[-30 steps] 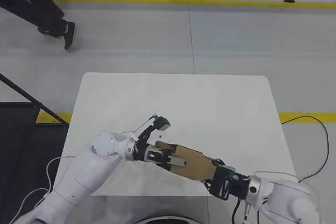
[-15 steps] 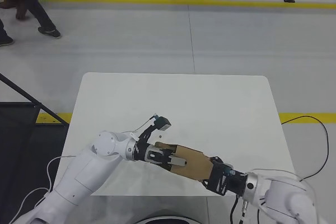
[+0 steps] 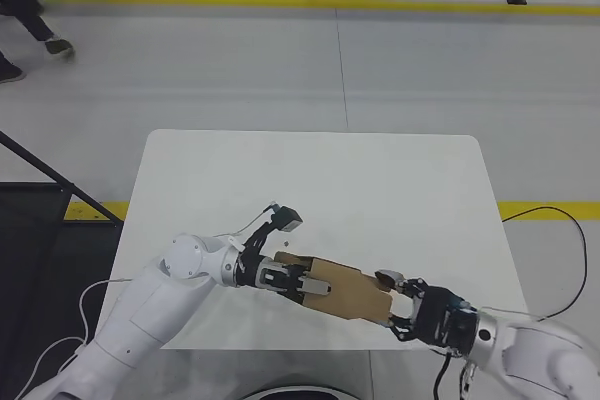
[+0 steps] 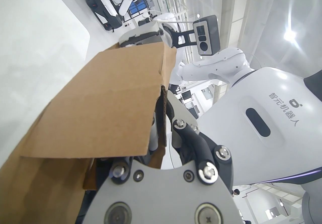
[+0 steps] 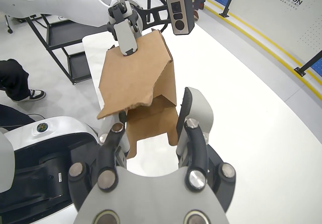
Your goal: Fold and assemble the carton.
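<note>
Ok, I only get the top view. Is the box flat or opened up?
Observer: Opened a bit. In the right wrist view the carton has a top panel with a side wall folded down from it.
Operator: Is the right claw biting it?
Observer: No, the right claw is open, with a flap sitting in its gap.
Operator: And the left claw?
Observer: The left claw is shut on the carton's far end, pinching the top panel.
</note>
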Controlling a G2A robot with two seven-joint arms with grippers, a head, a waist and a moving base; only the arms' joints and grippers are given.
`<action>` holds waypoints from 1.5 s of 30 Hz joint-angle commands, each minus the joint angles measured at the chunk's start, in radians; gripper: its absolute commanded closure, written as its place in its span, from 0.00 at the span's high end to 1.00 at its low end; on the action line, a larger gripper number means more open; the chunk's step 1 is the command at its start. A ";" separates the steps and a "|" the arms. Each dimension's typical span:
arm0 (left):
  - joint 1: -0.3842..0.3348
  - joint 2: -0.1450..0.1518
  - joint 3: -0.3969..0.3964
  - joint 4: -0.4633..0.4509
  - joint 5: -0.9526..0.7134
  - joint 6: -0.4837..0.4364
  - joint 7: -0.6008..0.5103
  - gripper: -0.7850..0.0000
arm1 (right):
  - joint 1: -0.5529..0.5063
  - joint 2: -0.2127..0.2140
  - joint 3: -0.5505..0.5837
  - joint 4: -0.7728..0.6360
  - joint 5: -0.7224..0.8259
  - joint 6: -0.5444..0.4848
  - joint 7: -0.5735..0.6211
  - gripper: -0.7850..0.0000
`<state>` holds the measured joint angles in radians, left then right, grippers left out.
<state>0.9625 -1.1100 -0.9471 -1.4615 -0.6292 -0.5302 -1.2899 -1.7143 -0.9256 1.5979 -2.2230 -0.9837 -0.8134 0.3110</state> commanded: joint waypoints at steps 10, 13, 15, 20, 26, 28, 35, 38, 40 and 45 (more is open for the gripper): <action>-0.006 0.002 -0.002 0.004 -0.074 0.030 -0.030 0.00 | -0.039 0.003 0.076 0.050 0.090 -0.042 -0.083 0.66; -0.016 0.007 -0.010 0.011 -0.087 0.056 -0.057 0.00 | -0.049 0.003 0.089 0.069 0.133 -0.049 -0.105 0.75; -0.019 0.011 -0.013 0.010 -0.092 0.074 -0.074 0.00 | -0.054 0.004 0.098 0.087 0.173 -0.066 -0.109 0.78; -0.021 0.022 -0.031 0.005 -0.142 0.136 -0.136 0.00 | -0.051 0.013 0.103 0.136 0.305 -0.131 -0.055 0.96; -0.023 0.032 -0.054 0.015 -0.157 0.196 -0.197 0.00 | -0.012 0.032 0.079 0.174 0.478 -0.136 0.105 1.00; -0.025 0.035 -0.057 0.018 -0.153 0.216 -0.217 0.00 | 0.004 0.039 0.068 0.180 0.527 -0.125 0.164 1.00; -0.026 0.037 -0.058 0.025 -0.131 0.219 -0.219 0.00 | 0.010 0.041 0.064 0.180 0.540 -0.122 0.186 1.00; -0.026 0.037 -0.058 0.025 -0.131 0.219 -0.219 0.00 | 0.010 0.041 0.064 0.180 0.540 -0.118 0.183 1.00; -0.020 0.037 -0.055 0.014 -0.129 0.229 -0.204 0.00 | 0.015 0.039 0.061 0.173 0.528 -0.110 0.159 1.00; -0.032 0.034 -0.048 0.032 -0.132 0.277 -0.218 0.00 | 0.002 0.032 0.069 0.164 0.458 -0.181 0.067 1.00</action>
<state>0.9335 -1.0746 -0.9960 -1.4399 -0.7570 -0.2544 -1.5058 -1.7056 -0.8921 1.6664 -2.0580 -0.5110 -0.9766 0.3953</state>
